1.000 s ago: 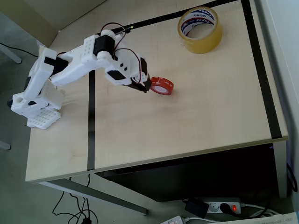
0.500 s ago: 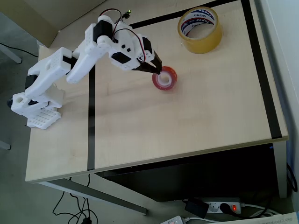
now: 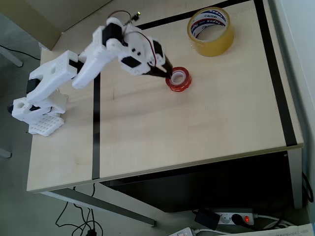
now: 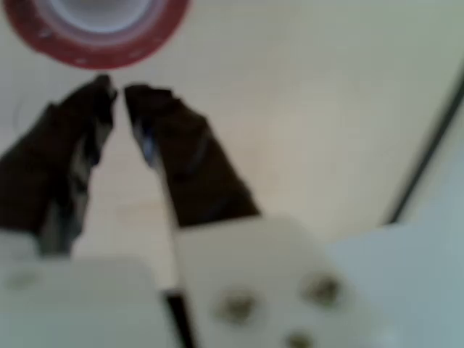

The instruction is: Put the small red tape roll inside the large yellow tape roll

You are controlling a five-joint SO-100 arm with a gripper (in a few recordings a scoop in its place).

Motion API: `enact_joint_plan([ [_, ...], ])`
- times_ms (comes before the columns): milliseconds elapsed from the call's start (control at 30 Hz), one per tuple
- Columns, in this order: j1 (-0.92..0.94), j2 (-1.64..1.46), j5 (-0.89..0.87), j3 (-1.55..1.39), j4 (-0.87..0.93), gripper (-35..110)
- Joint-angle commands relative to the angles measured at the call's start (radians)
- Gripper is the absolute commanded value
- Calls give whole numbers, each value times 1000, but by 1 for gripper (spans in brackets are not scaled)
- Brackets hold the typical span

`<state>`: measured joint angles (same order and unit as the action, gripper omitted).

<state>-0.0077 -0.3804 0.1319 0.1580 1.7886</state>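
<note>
- Since 0.5 s ago, small red tape roll [image 3: 178, 78] shifted up-right, closer to large yellow tape roll [image 3: 210, 31], still well apart, lower-left of it.
- Gripper [image 3: 169, 74] followed; tips at red roll's left rim.
- Wrist view: jaws nearly closed, nothing between them; red roll [image 4: 94, 29] just beyond tips.
- Both rolls flat on table [image 3: 206, 123].

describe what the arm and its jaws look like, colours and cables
The arm is white printed plastic in blocky segments, with black servo bodies set into the joints and thin red and black cables looping over the top. Its gripper has two dark, tapered jaws on a white wrist block with visible screws.
</note>
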Motion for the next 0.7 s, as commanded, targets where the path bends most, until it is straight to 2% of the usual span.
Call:
enact_joint_plan([
  [0, 29, -100, -8, -46, 20, 1],
  [233, 25, -347, 14, -353, 20, 20],
  [433, 0, -474, 35, -526, 20, 27],
  [667, 2, -405, 58, -537, 20, 31],
])
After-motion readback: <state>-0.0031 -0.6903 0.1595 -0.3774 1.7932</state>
